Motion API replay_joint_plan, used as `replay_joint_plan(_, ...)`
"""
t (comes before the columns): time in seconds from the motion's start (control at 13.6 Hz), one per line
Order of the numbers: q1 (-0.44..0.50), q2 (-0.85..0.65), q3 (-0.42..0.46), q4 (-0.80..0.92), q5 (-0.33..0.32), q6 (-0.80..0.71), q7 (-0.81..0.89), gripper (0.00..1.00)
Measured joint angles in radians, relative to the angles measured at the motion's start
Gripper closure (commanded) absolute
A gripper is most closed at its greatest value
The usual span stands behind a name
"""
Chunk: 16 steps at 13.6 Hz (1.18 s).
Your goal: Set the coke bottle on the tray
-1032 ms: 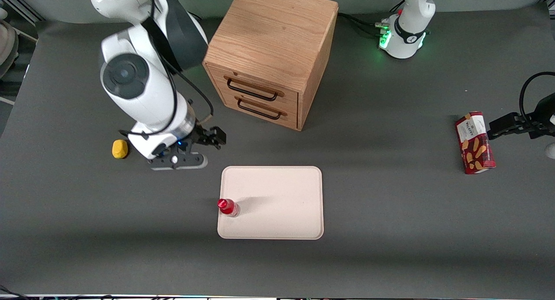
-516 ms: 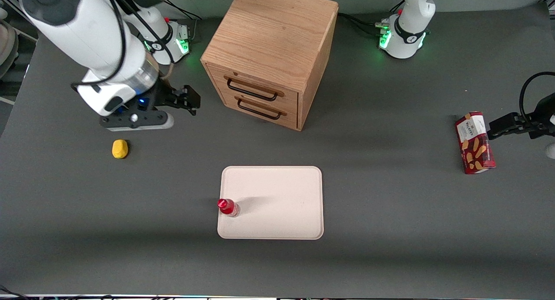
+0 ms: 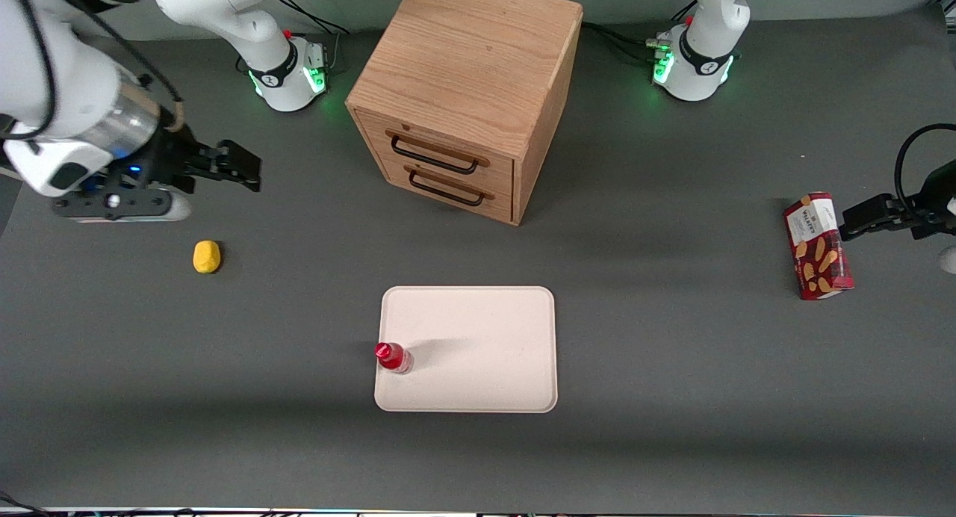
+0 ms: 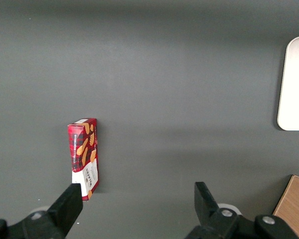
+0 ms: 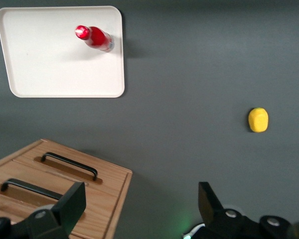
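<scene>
We found the end effector (image 3: 250,175) raised over the working arm's end of the counter (image 3: 672,338), well apart from the tray, with its fingers (image 5: 70,206) spread and nothing between them. Just nearer the front camera than it lay a small yellow lemon-like object (image 3: 207,256), alone on the grey surface.

Next along, the coke bottle (image 3: 393,357) stood upright on the tray (image 3: 478,330), close against the rim on the working arm's side, cap up and clear base down; the wrist view gave the same reading, bottle (image 5: 94,38) inside the tray's edge (image 5: 65,84). We judged the placement done and the step in hand to be a retreat. To do it well we would keep the arm high and away from the tray, because a slim bottle so near the rim looks easy to tip.

The wooden cabinet (image 3: 467,91) with two drawers, both shut, sat farther from the front camera than the tray; its corner is the only tall thing near the arm's way back, and we judged there was room. Toward the parked arm's end lay a red snack box (image 3: 818,246), far from the work.
</scene>
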Motion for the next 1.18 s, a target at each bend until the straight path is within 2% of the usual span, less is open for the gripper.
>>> replay_joint_plan(0.52, -0.260, -0.162, 0.018, -0.227, -0.001, 0.024, -0.286, 0.00)
replay_joint_plan(0.81, -0.278, -0.220, 0.023, -0.369, -0.004, 0.165, -0.335, 0.00)
replay_joint_plan(1.18, -0.279, -0.234, 0.025, -0.415, -0.062, 0.255, -0.337, 0.00)
